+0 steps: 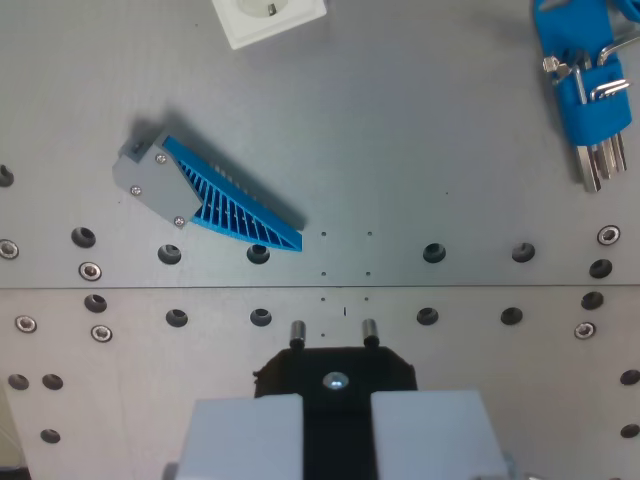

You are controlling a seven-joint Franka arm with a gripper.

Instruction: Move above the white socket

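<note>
The white socket (pixel 268 17) lies at the top edge of the wrist view, left of centre, with its upper part cut off by the frame. My gripper (pixel 336 402) shows at the bottom centre. Its two light grey fingers (pixel 245 435) stand apart and a black two-pin plug is held between them, so it is closed on the plug. The socket is far from the gripper, up and slightly toward the wrist view's left. Both rest over a grey metal plate (pixel 420 150).
A blue ribbed part with a grey end block (pixel 215 197) lies tilted between gripper and socket, toward the wrist view's left. A blue hex key holder (pixel 583 75) with metal keys sits at the top right. Rows of bolt holes (pixel 433 251) cross the plate near a seam.
</note>
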